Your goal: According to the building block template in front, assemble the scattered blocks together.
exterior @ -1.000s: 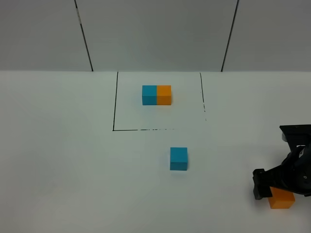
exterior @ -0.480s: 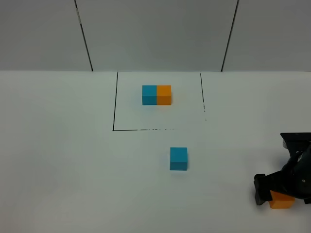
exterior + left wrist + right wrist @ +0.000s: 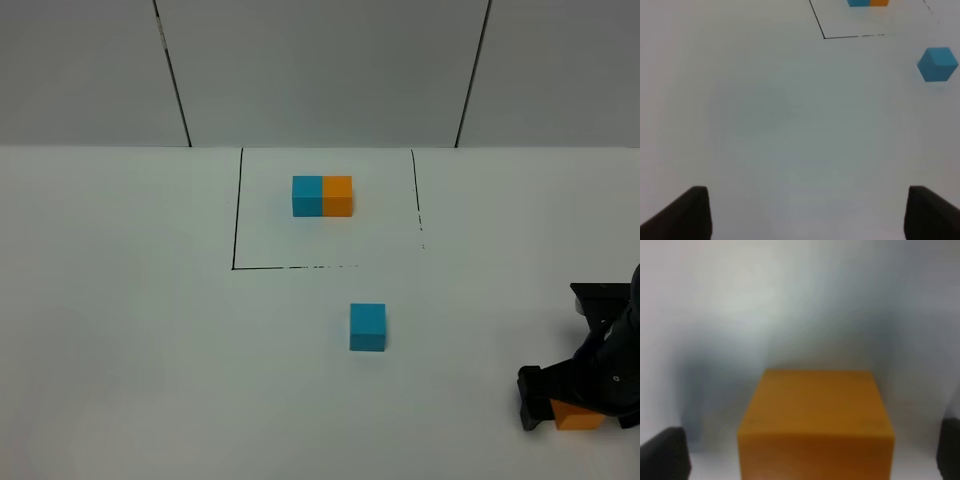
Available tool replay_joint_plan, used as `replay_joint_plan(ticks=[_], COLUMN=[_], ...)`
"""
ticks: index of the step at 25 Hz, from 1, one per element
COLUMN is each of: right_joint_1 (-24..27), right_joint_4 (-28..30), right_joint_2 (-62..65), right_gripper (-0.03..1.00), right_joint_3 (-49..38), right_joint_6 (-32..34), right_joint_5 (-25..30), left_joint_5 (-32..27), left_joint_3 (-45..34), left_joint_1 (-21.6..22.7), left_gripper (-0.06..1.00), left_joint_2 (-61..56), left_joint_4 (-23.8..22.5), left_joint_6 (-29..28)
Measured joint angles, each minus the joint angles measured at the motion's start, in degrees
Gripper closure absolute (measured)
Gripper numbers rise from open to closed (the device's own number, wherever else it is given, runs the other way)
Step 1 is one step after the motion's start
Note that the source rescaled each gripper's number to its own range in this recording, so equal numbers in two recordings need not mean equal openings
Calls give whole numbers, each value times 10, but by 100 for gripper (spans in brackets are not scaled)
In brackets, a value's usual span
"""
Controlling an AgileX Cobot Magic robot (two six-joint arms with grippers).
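The template, a small blue-and-orange bar (image 3: 322, 196), lies inside a black-lined rectangle at the back; its edge shows in the left wrist view (image 3: 868, 2). The loose sky-blue cube (image 3: 367, 327) sits in the middle of the table, also in the left wrist view (image 3: 938, 64). The loose orange cube (image 3: 576, 416) lies at the front right, mostly hidden under my right gripper (image 3: 572, 398). In the right wrist view the orange cube (image 3: 816, 410) stands between the spread fingers (image 3: 664, 456) of the open right gripper (image 3: 807, 457), with gaps on both sides. My left gripper (image 3: 807, 215) is open and empty over bare table.
The black outline (image 3: 236, 220) marks the template area on the white table. A grey panelled wall (image 3: 320, 70) stands behind. The right arm's dark body (image 3: 610, 330) is near the table's right edge.
My right gripper has come down and a little forward over the orange cube, covering more of it. The blue cube and the template have not moved.
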State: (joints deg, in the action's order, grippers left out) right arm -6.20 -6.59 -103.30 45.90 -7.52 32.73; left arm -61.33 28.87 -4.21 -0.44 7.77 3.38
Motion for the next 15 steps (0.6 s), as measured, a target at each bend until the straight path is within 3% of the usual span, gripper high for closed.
replay_joint_plan(ticks=[2,5,8,12,15], right_joint_1=[0,2,3,3,3], right_joint_4=[0,5,6,4,4], right_joint_2=[0,-1,-1,-2,-2], right_gripper=[3,21,50,96,97], right_joint_3=[0,0,0,0,0], right_joint_6=[0,0,0,0,0], right_joint_5=[0,0,-2,-3,-4], left_joint_5=[0,0,0,0,0], left_joint_3=[0,0,0,0,0], left_joint_1=[0,0,0,0,0], left_gripper=[29,29,29,29,29], left_joint_2=[0,0,0,0,0], left_joint_4=[0,0,0,0,0], left_joint_6=[0,0,0,0,0])
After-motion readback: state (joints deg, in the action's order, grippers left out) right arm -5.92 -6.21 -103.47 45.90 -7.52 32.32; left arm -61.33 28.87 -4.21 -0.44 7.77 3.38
